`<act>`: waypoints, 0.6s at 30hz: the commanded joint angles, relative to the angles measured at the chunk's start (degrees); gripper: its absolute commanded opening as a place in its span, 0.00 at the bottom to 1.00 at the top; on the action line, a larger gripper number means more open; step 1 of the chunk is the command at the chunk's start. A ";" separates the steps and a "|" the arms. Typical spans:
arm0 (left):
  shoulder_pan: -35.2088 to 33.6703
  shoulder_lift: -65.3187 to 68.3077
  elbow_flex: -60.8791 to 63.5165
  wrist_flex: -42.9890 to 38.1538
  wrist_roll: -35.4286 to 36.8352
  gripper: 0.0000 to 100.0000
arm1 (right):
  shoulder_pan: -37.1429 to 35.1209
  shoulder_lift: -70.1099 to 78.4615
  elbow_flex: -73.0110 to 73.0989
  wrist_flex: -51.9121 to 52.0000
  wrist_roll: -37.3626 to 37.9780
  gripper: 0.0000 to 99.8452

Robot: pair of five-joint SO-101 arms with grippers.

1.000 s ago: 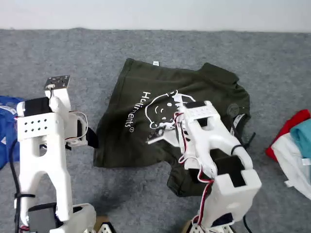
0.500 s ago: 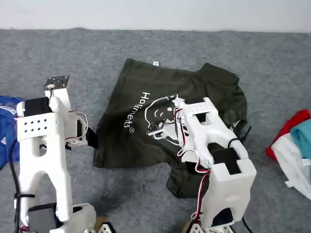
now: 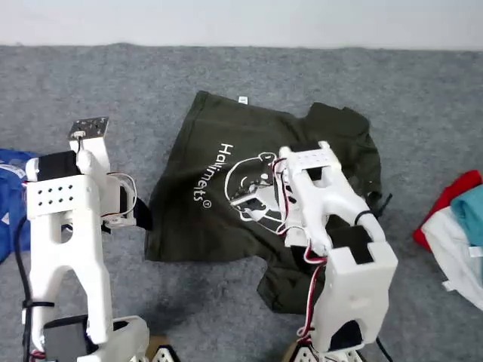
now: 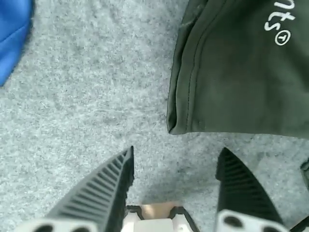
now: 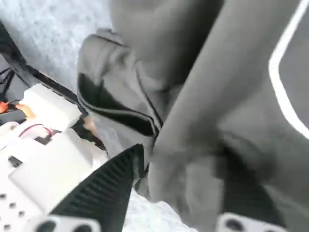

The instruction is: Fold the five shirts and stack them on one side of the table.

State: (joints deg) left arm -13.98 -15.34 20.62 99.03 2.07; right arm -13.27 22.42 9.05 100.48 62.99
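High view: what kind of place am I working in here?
Likely a robot test bench: a grey felt-covered table, a plain white wall behind it, and a dark green shirt spread out for folding.

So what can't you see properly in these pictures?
- Dark green shirt: in the high view the right arm covers part of its print.
- Blue cloth: cut off by the high view's edge, partly behind the left arm.
- Red, teal and white clothes: cut off by the high view's edge; cannot be counted.
- In the right wrist view the shirt is too close to tell its folds apart.
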 commanded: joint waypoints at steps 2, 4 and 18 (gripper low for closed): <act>-0.35 -1.76 -0.13 1.32 -0.53 0.26 | 0.04 -7.34 1.32 2.59 2.37 0.34; -0.44 -1.76 -0.13 1.41 -0.53 0.26 | -0.48 -10.15 5.10 2.59 2.37 0.33; -0.18 -1.76 -0.13 1.41 -0.53 0.26 | -8.22 -28.35 26.20 2.15 6.68 0.30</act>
State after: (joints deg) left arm -13.98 -15.34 20.62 99.03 2.07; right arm -19.43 -3.87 35.16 100.66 69.05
